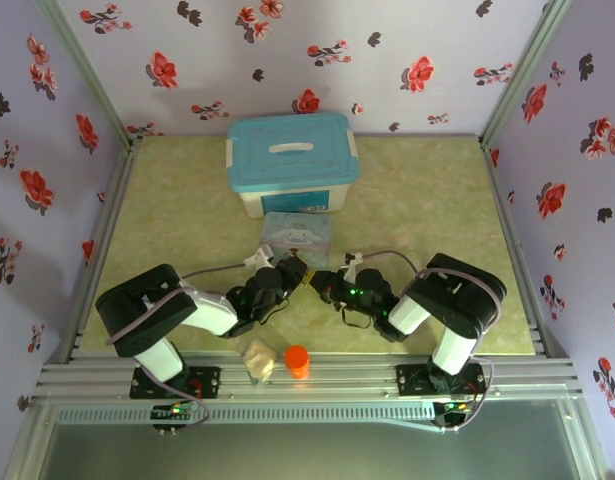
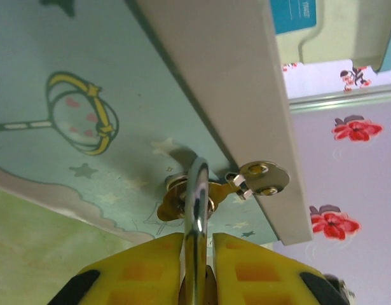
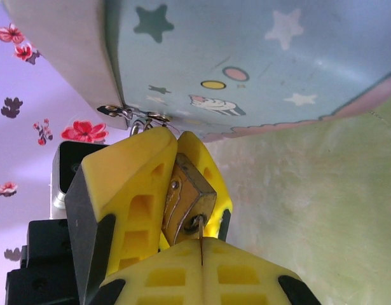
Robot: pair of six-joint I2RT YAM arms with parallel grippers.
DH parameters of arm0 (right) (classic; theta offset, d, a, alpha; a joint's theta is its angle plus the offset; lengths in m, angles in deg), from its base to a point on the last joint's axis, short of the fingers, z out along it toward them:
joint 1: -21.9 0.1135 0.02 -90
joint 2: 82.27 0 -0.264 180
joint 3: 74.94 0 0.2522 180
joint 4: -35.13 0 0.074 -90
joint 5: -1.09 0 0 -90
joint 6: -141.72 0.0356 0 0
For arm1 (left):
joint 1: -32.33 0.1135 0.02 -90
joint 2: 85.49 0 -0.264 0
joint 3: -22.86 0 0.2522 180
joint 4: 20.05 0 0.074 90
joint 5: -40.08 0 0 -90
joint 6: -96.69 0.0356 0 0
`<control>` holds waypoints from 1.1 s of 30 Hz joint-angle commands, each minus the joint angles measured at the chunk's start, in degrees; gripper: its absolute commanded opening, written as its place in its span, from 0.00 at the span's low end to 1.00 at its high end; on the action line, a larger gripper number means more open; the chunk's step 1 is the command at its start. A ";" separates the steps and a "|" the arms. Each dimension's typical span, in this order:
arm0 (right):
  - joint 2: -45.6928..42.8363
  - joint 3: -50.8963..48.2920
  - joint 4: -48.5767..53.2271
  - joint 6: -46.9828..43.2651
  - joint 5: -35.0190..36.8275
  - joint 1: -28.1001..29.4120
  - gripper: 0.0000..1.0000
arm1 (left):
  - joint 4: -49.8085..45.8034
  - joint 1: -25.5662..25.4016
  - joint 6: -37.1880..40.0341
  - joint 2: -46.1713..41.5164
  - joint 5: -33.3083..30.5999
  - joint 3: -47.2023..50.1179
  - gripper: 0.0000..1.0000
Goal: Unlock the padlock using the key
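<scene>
Padlock (image 3: pixel 185 203) is held clamped by left gripper (image 2: pixel 196 244), shackle (image 2: pixel 196 190) through tin's hasp (image 2: pixel 264 178); key (image 3: pixel 200 238) is pinched in closed right gripper (image 3: pixel 201 254), tip at keyhole; turning and shackle release judged outstanding.

The yellow-green table (image 1: pixel 427 200) is carrying a blue-lidded white storage box (image 1: pixel 290 160) at the middle of its far edge, with a cartoon-printed tin (image 1: pixel 297 235) lying just nearer; a beige lump (image 1: pixel 258 358) and an orange cylinder (image 1: pixel 297 360) are sitting side by side at the near edge
</scene>
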 commanded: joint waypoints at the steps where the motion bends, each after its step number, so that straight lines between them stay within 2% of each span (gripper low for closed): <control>1: -1.17 0.17 -3.22 -2.02 -1.49 -3.43 0.00 | 4.77 -3.13 -0.33 -0.40 9.16 -0.27 0.00; 7: -1.33 -3.67 -2.70 -2.48 -4.29 -6.32 0.00 | 1.81 -2.57 0.89 -1.52 8.67 -0.41 0.00; 12: -4.95 -4.04 3.94 -5.46 -5.22 -6.26 0.00 | -4.92 -2.28 3.83 -2.78 7.45 -2.01 0.00; 15: -10.91 -4.21 14.58 -9.42 -5.12 -6.33 0.00 | -9.45 -2.03 5.57 -3.38 7.38 -2.98 0.01; 18: -20.84 -3.23 33.52 -15.44 -3.40 -6.18 0.00 | -10.75 -1.96 6.35 -3.06 7.01 -3.03 0.00; 21: -33.58 -0.29 56.92 -23.38 1.98 -5.99 0.00 | -10.84 -1.90 6.40 -1.56 7.03 -3.33 0.01; 24: -41.33 2.47 70.88 -28.82 6.02 -6.60 0.00 | -9.32 -1.99 5.73 0.84 7.75 -3.42 0.02; 28: -42.00 5.33 76.47 -32.43 6.86 -7.31 0.00 | -6.87 -2.20 4.85 3.24 8.40 -3.52 0.05; 33: -41.82 7.17 76.84 -33.13 6.77 -7.31 0.00 | -6.64 -3.40 4.43 4.54 8.92 -4.81 0.09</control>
